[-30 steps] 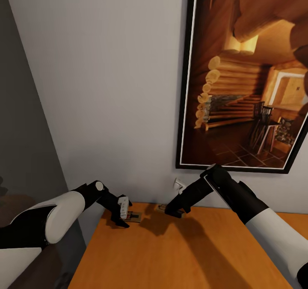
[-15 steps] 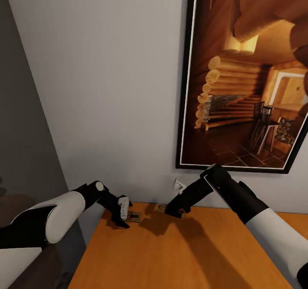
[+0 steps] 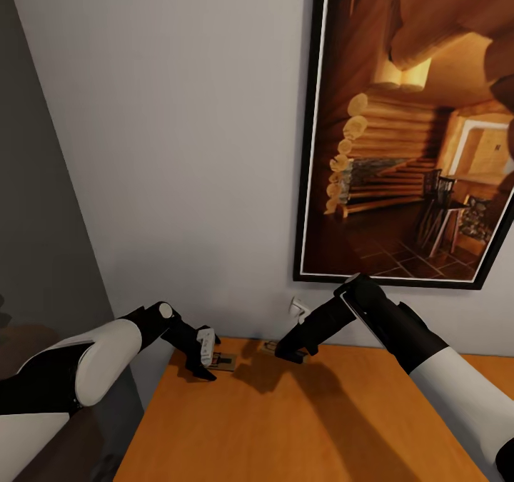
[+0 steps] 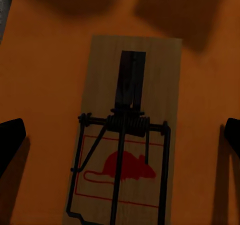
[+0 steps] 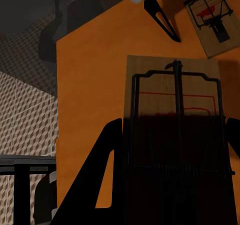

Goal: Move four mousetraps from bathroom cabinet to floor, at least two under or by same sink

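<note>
Head view: both arms reach the back of the cabinet [image 3: 285, 425]; left gripper [image 3: 207, 359] over one mousetrap [image 3: 225, 361], right gripper [image 3: 289, 354] at another mousetrap [image 3: 271, 347].

Left wrist: fingers spread wide, straddling the trap, untouched, presumably ready to pinch.

Right wrist: fingers flank trap, holding it raised.

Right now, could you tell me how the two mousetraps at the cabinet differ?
The left mousetrap lies untouched between the left tool's spread fingers; the right mousetrap sits within the right tool, nearer the wall. Only the left one lies flat on the cabinet, red mouse print up.
</note>
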Robot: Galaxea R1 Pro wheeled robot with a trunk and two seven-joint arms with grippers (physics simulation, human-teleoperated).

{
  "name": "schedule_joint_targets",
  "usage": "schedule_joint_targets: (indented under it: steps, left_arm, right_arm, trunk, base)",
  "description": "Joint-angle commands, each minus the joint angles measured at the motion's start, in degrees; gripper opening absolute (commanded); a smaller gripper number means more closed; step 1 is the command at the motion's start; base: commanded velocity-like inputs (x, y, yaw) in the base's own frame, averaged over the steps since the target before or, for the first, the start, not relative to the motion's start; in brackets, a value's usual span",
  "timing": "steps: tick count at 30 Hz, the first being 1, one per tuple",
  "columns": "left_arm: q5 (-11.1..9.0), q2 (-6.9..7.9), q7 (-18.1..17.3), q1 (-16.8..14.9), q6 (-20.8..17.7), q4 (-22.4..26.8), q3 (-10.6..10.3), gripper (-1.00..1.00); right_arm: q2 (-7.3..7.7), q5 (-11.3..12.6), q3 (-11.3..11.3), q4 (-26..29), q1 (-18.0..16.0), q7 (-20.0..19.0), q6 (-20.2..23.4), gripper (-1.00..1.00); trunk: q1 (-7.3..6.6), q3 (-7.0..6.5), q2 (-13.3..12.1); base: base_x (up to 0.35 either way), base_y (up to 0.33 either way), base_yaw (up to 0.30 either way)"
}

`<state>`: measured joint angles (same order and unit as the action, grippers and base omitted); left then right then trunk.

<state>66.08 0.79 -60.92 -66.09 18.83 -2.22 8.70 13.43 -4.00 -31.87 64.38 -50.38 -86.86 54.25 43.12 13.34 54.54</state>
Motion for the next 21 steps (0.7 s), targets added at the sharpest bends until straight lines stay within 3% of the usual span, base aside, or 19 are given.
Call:
schedule_joint_targets:
  steps: [1,21]
  left_arm:
    - [0.6,0.03,0.0,-0.1,0.2,-0.2,-0.9,1.00]
    - [0.6,-0.19,0.1,-0.1,0.2,-0.2,-1.0,1.00]
  right_arm:
    - [0.01,-0.4,0.0,0.0,-0.1,-0.6,0.8,-1.00]
    - [0.01,-0.4,0.0,0.0,-0.1,-0.6,0.8,-1.00]
  trunk:
    - [0.01,0.09,0.1]
    - [0.01,0.09,0.1]
  base:
    - [0.000,0.000,0.000]
    - [0.000,0.000,0.000]
